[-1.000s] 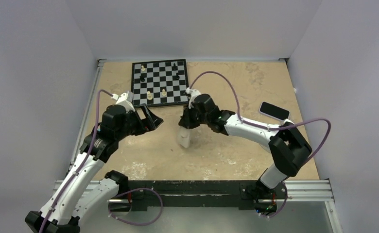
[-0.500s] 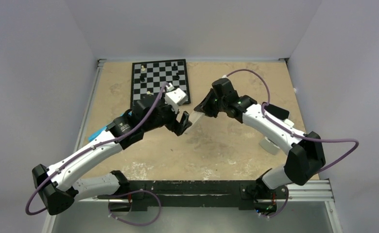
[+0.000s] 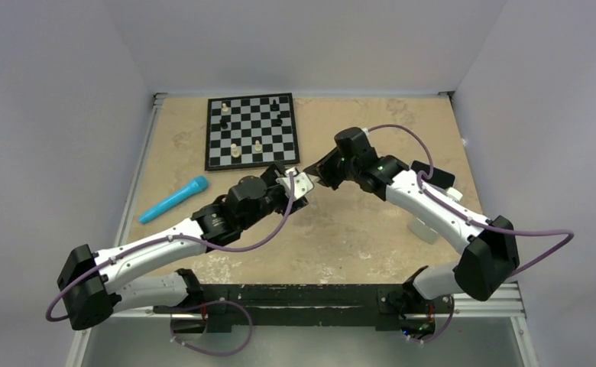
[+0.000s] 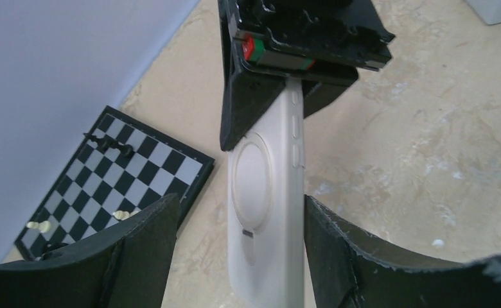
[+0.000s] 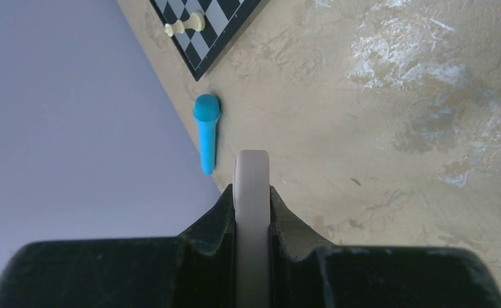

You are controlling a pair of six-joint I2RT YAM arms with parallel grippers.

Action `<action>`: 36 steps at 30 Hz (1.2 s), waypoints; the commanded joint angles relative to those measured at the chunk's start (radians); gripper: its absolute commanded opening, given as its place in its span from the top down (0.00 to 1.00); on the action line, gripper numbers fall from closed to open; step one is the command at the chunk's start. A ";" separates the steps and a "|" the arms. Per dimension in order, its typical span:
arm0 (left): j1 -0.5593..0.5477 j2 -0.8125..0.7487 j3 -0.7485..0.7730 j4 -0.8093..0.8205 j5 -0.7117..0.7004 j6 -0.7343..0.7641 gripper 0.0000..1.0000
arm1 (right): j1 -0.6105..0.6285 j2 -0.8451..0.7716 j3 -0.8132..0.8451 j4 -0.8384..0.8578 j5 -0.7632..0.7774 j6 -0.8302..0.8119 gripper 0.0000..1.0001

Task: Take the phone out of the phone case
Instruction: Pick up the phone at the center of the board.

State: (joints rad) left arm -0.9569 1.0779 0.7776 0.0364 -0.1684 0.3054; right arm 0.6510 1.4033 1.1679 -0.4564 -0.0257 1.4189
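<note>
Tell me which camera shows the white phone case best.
The left wrist view: the phone case fills the centre, its broad back with the round ring and side buttons plainly visible. The right wrist view shows only its thin edge, end-on. The top view shows just a small pale patch.

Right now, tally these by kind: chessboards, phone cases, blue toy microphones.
Chessboards: 1
Phone cases: 1
Blue toy microphones: 1
Total: 3

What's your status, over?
Right gripper shut on phone case, held aloft. Left gripper open, straddling its free end. Nothing in the way.
</note>
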 commanded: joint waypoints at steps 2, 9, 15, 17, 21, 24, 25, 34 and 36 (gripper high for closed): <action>-0.005 0.047 0.021 0.129 -0.128 0.098 0.36 | 0.041 0.001 0.047 0.046 0.035 0.095 1.00; -0.006 0.103 0.039 0.105 -0.195 0.117 0.61 | 0.102 0.020 0.073 0.018 0.087 0.135 1.00; -0.007 0.120 0.088 0.048 -0.261 0.097 0.82 | 0.125 0.024 0.098 0.019 0.119 0.140 1.00; -0.006 0.118 0.105 0.016 -0.282 0.064 0.91 | 0.125 0.025 0.108 0.018 0.122 0.122 0.97; -0.004 0.085 0.112 -0.010 -0.288 -0.016 1.00 | 0.117 -0.018 0.062 0.101 0.121 0.007 0.76; 0.009 0.066 0.122 -0.034 -0.242 -0.080 1.00 | 0.087 -0.066 -0.003 0.231 0.081 -0.104 0.58; 0.018 0.064 0.125 -0.034 -0.226 -0.102 1.00 | 0.069 -0.080 -0.007 0.248 0.056 -0.147 0.48; 0.190 -0.003 0.143 -0.088 0.147 -0.382 1.00 | -0.169 -0.297 -0.140 0.423 -0.216 -0.574 0.14; 0.230 -0.019 0.135 -0.055 0.320 -0.451 1.00 | -0.191 -0.323 -0.152 0.418 -0.271 -0.668 0.14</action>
State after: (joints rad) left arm -0.7891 1.1297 0.8581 -0.1230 -0.1581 0.0418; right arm 0.5011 1.1339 1.0401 -0.1257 -0.1356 1.0130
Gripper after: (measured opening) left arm 0.183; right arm 0.857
